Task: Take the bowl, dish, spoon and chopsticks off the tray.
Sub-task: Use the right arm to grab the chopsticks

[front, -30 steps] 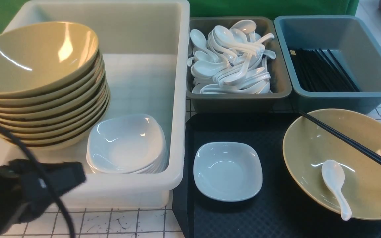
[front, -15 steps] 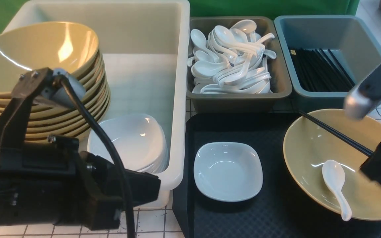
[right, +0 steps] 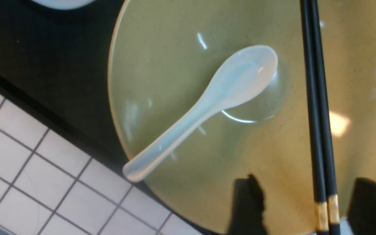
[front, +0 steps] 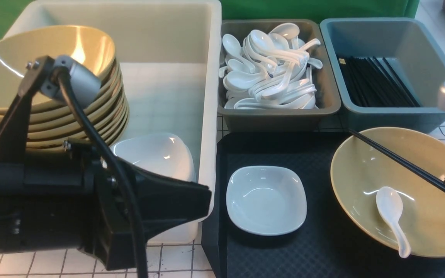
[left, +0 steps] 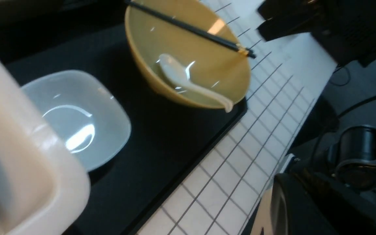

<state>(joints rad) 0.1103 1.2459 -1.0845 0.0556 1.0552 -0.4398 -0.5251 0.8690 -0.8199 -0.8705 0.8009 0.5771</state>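
On the black tray (front: 284,255) stands the olive-yellow bowl (front: 373,170) at the right. The white spoon (front: 390,210) lies inside it, and the black chopsticks (front: 400,160) rest across its rim. The small white dish (front: 266,200) sits left of the bowl. My right gripper (right: 308,209) is open above the bowl's near right rim. The chopsticks' gold-banded ends (right: 325,209) lie between its fingers (right: 246,209), touching neither. My left gripper (front: 203,193) is shut and empty. It hangs in front of the white tub, just left of the dish.
The white tub (front: 207,96) at the left holds a stack of olive bowls (front: 48,96) and stacked white dishes (front: 157,154). Behind the tray stand a grey bin of spoons (front: 272,73) and a blue-grey bin of chopsticks (front: 377,81).
My left arm has risen and swung right toward the dish. My right arm has come in over the bowl's right side, and its jaws have opened.
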